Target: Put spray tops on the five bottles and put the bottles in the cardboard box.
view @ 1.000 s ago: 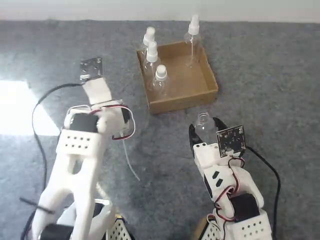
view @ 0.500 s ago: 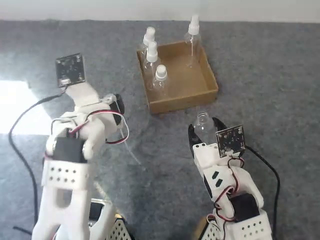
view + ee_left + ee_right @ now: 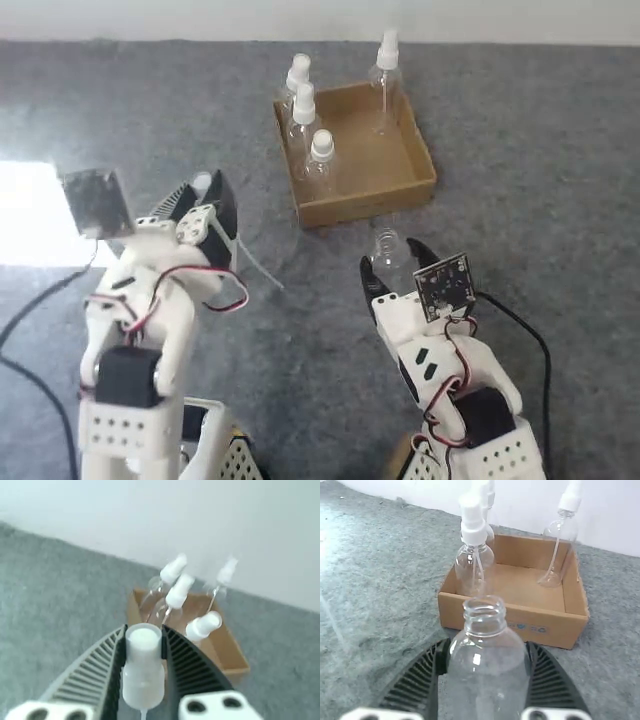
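Capping in hand: right gripper [image 3: 486, 649] clamped on the open bottle [image 3: 487, 680], left gripper [image 3: 144, 630] clamped on a spray top [image 3: 144, 672]; next, align top over neck

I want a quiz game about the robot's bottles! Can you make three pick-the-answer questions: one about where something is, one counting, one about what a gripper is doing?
1. Where is the topless bottle? A) on a shelf B) between the fingers of the right gripper C) lying flat on the table
2. How many capped bottles are there? A) two B) six C) four
3. The left gripper is: A) shut on a spray top B) open C) shut on a bottle
Answers: 1 B, fingers flank it before the cardboard box; 2 C, four white tops show; 3 A, its fingers pinch the top.
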Tool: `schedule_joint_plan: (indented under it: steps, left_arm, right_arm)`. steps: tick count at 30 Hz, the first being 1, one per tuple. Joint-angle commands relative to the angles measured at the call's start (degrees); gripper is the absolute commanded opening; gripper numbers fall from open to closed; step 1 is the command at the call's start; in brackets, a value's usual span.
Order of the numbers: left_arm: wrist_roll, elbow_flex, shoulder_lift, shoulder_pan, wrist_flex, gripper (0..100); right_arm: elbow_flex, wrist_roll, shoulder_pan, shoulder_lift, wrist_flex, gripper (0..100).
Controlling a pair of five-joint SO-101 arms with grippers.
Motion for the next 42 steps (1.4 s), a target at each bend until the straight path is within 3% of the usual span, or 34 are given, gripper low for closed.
schedule_joint_plan:
  steps: [1, 12, 20, 32, 39, 42]
  left_arm:
    - [-0.4, 2.1, -7.5, -0.1, -3.9, 1]
    - [-0.2, 3.2, -14.9, -0.1, -4.0, 1]
    - [-0.2, 2.8, -20.7, -0.1, -4.2, 1]
    - [0.7, 3.3, -30.2, 0.4, -3.7, 1]
    - [2.3, 3.8, -32.3, 0.6, -2.4, 1]
    - [2.2, 3.8, -32.3, 3.6, -1.3, 1]
  right_arm:
    - [-0.4, 1.4, -0.7, -0.8, 0.3, 10.0]
    - [0.4, 3.8, -10.0, -0.8, 2.7, 10.0]
    - [0.4, 3.9, -10.4, -0.8, 2.7, 10.0]
    - [2.4, 7.7, -19.4, -0.7, 4.2, 10.0]
    - [2.5, 7.8, -20.3, -0.7, 4.1, 10.0]
    - [2.5, 7.9, -20.3, -0.7, 4.1, 10.0]
